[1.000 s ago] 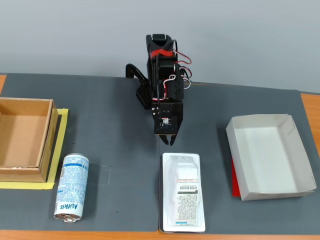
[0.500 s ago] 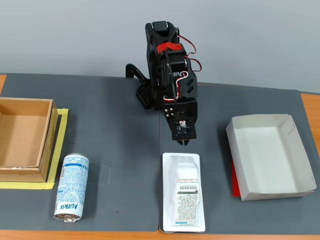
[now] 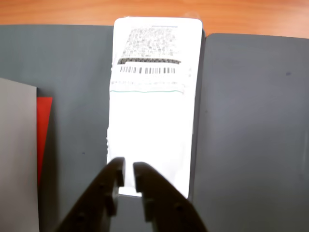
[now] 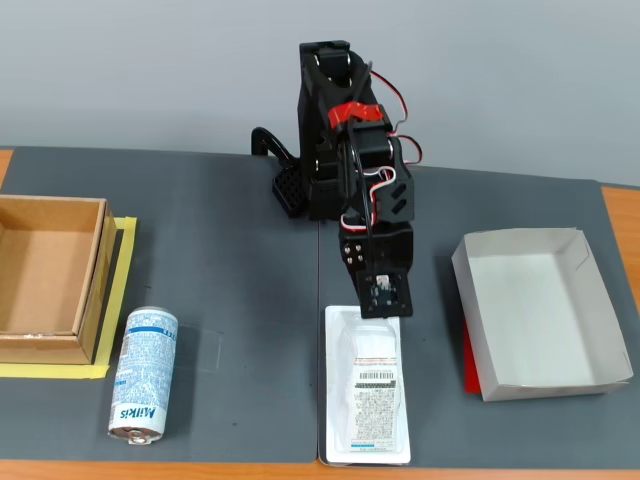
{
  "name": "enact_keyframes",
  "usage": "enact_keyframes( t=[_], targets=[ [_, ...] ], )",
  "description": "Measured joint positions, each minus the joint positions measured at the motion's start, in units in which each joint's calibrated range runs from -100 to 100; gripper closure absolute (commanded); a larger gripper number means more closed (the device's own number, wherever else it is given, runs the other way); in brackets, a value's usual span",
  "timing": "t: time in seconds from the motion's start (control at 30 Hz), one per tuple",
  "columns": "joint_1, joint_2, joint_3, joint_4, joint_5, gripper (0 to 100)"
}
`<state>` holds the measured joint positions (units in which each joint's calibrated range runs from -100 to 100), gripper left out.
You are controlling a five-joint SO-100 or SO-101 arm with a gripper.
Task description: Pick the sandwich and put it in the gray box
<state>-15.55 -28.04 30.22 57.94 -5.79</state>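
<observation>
The sandwich (image 3: 152, 111) is a flat white clear-plastic pack with a barcode label. It lies on the dark mat near the table's front edge in the fixed view (image 4: 368, 395). My gripper (image 3: 129, 170) is at the pack's end nearest the arm, also seen in the fixed view (image 4: 381, 305). Its jaws are drawn close together above the white pack, with nothing between the tips. The pack still rests flat on the mat. The gray box (image 4: 540, 310) is a shallow pale tray to the right in the fixed view, with a red sheet (image 4: 468, 362) under its edge. Its corner (image 3: 17, 145) shows at the left of the wrist view.
A brown cardboard box (image 4: 50, 280) on yellow tape stands at the left in the fixed view. A blue-white Milkis can (image 4: 143, 375) lies beside it. The arm's base (image 4: 320, 150) stands at the back centre. The wooden table edge (image 3: 154, 9) runs just beyond the pack.
</observation>
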Motion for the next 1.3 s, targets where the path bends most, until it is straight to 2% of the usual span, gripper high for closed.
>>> enact_keyframes(
  t=[0.3, 0.53, 0.63, 0.8, 0.87, 1.03, 1.3],
  targets=[
    [0.0, 9.3, -9.6, 0.0, 0.0, 98],
    [0.0, 10.1, -10.5, 0.0, 0.0, 97],
    [0.0, 10.1, -10.5, 0.0, 0.0, 89],
    [-0.1, 10.1, -10.5, 0.2, 0.2, 64],
    [-0.5, 10.1, -10.5, 0.9, 0.2, 57],
    [-2.6, 10.5, -10.5, 4.3, 0.2, 55],
    [-4.8, 11.1, -10.6, 4.3, 0.2, 55]
  ],
)
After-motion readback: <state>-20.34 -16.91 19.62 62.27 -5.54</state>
